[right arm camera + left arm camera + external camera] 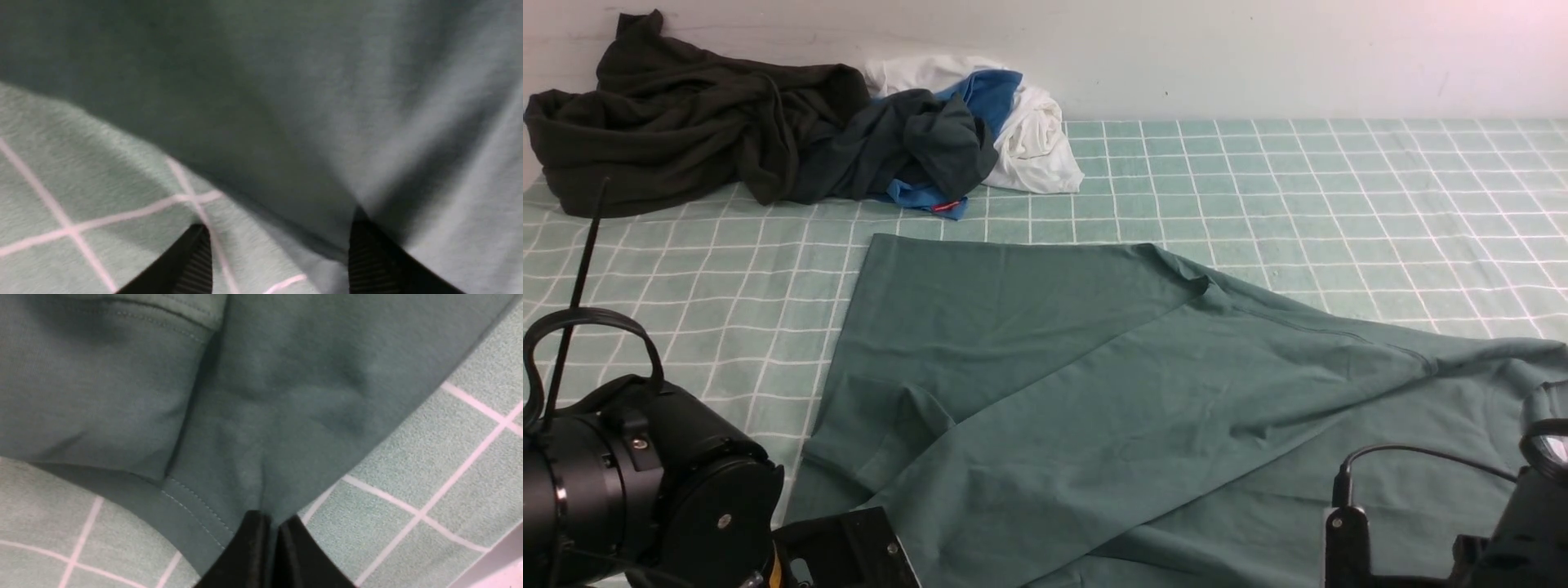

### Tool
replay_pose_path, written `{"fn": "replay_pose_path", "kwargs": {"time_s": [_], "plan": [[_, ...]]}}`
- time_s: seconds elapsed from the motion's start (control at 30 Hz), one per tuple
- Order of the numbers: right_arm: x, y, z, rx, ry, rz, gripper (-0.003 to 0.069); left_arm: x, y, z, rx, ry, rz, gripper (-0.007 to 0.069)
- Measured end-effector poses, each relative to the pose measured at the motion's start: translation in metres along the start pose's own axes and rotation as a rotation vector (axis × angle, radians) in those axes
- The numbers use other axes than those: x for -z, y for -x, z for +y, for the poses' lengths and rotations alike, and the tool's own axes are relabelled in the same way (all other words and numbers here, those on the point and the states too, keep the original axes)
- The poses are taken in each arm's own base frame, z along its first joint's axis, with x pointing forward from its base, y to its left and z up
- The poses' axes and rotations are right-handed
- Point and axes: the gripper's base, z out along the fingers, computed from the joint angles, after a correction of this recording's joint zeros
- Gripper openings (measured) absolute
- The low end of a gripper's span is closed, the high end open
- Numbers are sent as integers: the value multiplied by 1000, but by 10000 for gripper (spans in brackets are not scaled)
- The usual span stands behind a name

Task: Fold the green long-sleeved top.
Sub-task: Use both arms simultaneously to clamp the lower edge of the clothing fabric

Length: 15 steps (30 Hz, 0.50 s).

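Green top (1094, 408) broadly spread, creased toward twelve o'clock; folding apparently early, compact fold outstanding. Left fingers (272, 522) pinch its edge; right fingers (280, 228) stand wide.

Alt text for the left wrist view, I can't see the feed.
The closed left claw pinches the edge of the green long-sleeved top near a stitched hem. Folds of the top fill the upper picture; around it shows a pale green cloth with a pinkish grid.
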Motion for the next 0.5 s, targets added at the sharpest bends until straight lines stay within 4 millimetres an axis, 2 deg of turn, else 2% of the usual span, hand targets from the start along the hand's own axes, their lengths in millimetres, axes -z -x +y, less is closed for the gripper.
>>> {"fn": "replay_pose_path", "kwargs": {"time_s": [0.23,0.5], "plan": [[13,5,-7,-13,-59,-79,400,0,0,0,2,0,0,6],[13,8,-6,-32,-46,-110,353,0,0,0,2,1,-1,6]]}}
